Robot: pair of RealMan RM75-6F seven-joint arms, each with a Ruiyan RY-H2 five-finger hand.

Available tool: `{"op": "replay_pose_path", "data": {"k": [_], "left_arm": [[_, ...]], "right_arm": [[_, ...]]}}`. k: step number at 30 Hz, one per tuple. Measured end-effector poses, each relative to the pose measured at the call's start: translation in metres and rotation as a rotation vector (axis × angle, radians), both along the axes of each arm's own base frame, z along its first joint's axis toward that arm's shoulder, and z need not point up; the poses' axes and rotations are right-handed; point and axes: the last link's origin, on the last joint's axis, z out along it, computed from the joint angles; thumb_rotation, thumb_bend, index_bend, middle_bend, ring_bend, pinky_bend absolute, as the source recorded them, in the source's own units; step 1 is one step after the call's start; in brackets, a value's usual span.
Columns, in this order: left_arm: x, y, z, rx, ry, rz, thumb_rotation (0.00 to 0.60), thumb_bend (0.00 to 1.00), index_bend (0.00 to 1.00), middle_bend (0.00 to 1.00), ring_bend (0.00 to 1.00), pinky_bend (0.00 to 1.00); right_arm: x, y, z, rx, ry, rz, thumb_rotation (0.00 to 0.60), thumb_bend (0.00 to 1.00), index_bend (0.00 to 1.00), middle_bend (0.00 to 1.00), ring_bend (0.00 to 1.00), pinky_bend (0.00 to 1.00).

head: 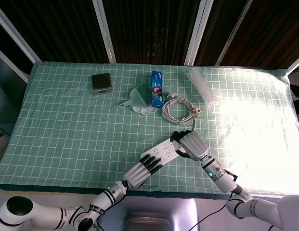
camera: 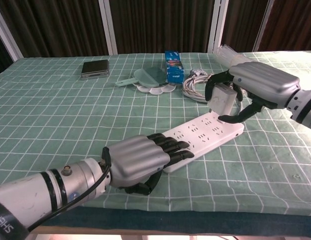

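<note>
A white power strip (head: 162,149) (camera: 208,137) lies slantwise on the green checked cloth near the front edge. My left hand (head: 140,170) (camera: 139,160) holds its near end, dark fingers laid over the top and thumb curled beneath. My right hand (head: 191,144) (camera: 257,86) grips a white plug (camera: 222,98) held a little above the strip's far end, clear of the sockets. The strip's coiled white cable (head: 179,108) (camera: 197,82) lies just beyond the strip.
Further back lie a blue box (head: 157,88) (camera: 173,65), a green paddle on a white palette (head: 141,98) (camera: 151,80), a dark flat box (head: 101,82) (camera: 95,68) and a clear plastic pack (head: 202,86) (camera: 230,55). Bright sunlight covers the cloth's right side.
</note>
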Motion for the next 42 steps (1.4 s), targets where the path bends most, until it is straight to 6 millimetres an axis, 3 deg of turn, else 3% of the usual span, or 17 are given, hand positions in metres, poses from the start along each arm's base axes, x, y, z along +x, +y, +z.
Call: {"op": "replay_pose_path", "data": {"k": [11,19,25,28,32,34,36,42], "left_arm": [[0.011,0.005,0.021,0.017,-0.093,-0.006,0.496,0.92,0.00,0.00,0.00,0.11],[0.011,0.011,0.047,0.049,-0.162,0.000,0.488,0.92,0.00,0.00,0.00,0.11],[0.005,0.015,0.064,0.078,-0.189,0.012,0.478,0.89,0.00,0.00,0.00,0.11],[0.001,0.018,0.070,0.090,-0.197,0.023,0.470,0.83,0.00,0.00,0.00,0.11],[-0.003,0.020,0.075,0.103,-0.208,0.032,0.466,0.70,0.00,0.00,0.00,0.11],[-0.006,0.022,0.079,0.111,-0.211,0.037,0.464,0.66,0.00,0.00,0.00,0.11],[-0.009,0.022,0.083,0.118,-0.216,0.042,0.464,0.63,0.00,0.00,0.00,0.12],[-0.024,0.021,0.108,0.151,-0.256,0.061,0.452,0.62,0.00,0.00,0.00,0.12]], "right_arm": [[-0.012,0.008,0.029,-0.035,0.032,0.026,0.600,0.47,0.93,0.63,0.58,0.71],[-0.048,0.027,0.052,-0.072,0.286,0.030,0.600,0.47,0.93,0.63,0.58,0.71],[-0.073,0.042,0.054,-0.069,0.485,0.012,0.600,0.47,0.89,0.63,0.58,0.71],[-0.084,0.046,0.052,-0.069,0.593,-0.002,0.600,0.47,0.72,0.58,0.50,0.67],[-0.097,0.050,0.048,-0.046,0.712,-0.034,0.600,0.38,0.16,0.23,0.19,0.38],[-0.102,0.051,0.047,-0.011,0.734,-0.075,0.600,0.31,0.01,0.09,0.06,0.25],[-0.102,0.053,0.048,0.019,0.732,-0.105,0.600,0.24,0.00,0.01,0.00,0.15],[-0.091,0.064,0.068,0.037,0.654,-0.141,0.600,0.15,0.00,0.00,0.00,0.09]]}}
